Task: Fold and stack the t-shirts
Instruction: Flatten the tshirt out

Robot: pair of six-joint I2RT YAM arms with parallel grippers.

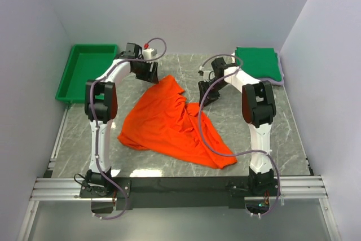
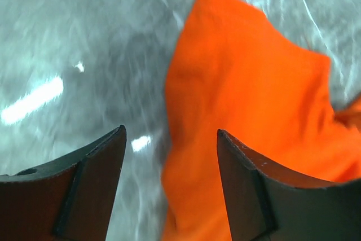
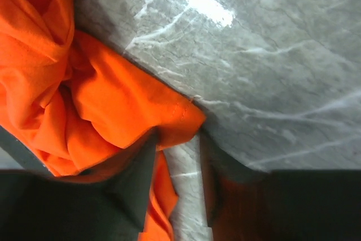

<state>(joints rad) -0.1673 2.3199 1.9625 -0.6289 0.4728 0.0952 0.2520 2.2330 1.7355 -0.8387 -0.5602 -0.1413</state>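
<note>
Hidden / unclear:
- Right gripper (image 1: 205, 94): it is sitting low at the far right edge of the orange shirt (image 1: 169, 122). In the right wrist view the right gripper (image 3: 177, 136) is showing a narrow gap between its fingers, with a hem corner of the orange shirt (image 3: 84, 100) lying right at the tips. The dark fingers are covering the contact line, so I cannot tell whether cloth is being pinched.
- The left wrist view is blurring; only one flat corner of the orange shirt (image 2: 248, 111) is showing, cut off at the right and bottom edges.
- The right arm (image 1: 256, 103) is covering the near left corner of the green folded shirt (image 1: 259, 63).
- The left arm (image 1: 100, 100) is hiding part of the tray's right side.

Grippers:
- Left gripper (image 1: 148, 74): it is hovering at the shirt's far corner. The left gripper (image 2: 170, 134) has its fingers spread wide, holding nothing, with cloth edge and grey surface (image 2: 84, 26) showing between them.

Task things:
- The orange shirt is lying crumpled and unfolded at mid surface (image 1: 271, 134), between the two arms.
- The green folded shirt is lying flat at the far right corner.

Containers:
- The tray (image 1: 70, 77) is sitting at the far left corner, well apart from the orange shirt. Plain green floor is showing inside its rim.
</note>
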